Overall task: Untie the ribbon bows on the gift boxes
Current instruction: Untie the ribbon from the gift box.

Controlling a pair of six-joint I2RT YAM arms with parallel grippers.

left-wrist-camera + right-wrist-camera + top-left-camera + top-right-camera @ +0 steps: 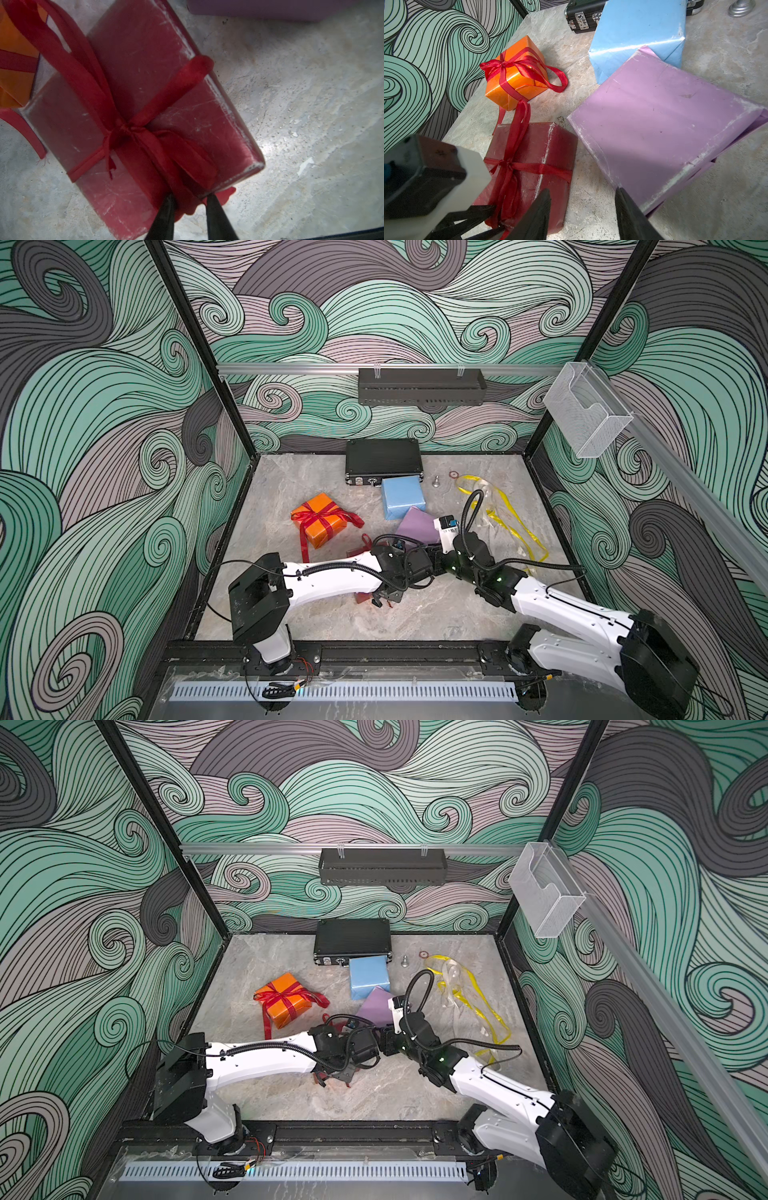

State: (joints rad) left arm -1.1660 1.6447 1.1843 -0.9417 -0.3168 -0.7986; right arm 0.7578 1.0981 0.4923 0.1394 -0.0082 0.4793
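Note:
The glossy red gift box point(145, 62) point(554, 145) lies under my two wrists, its red ribbon bow point(124, 128) still knotted. My left gripper point(191, 199) point(380, 602) stands over the box's near edge. Its fingers point(166, 212) are a narrow gap apart, with a loop of that bow between them. My right gripper point(584, 199) is open over bare floor between the red box and the lilac box point(664, 124) point(417, 526). The orange box point(320, 522) keeps its tied red bow point(502, 63). The light blue box point(402, 497) and the lilac box are bare. A yellow ribbon point(503, 510) and a pale ribbon point(451, 973) lie loose at the right.
A flat black case point(384, 462) sits at the back, touching the blue box. A small silver knob point(435, 482) and a red ring point(453, 475) lie beside it. The two forearms meet mid-table. Patterned walls close in the left, back and right.

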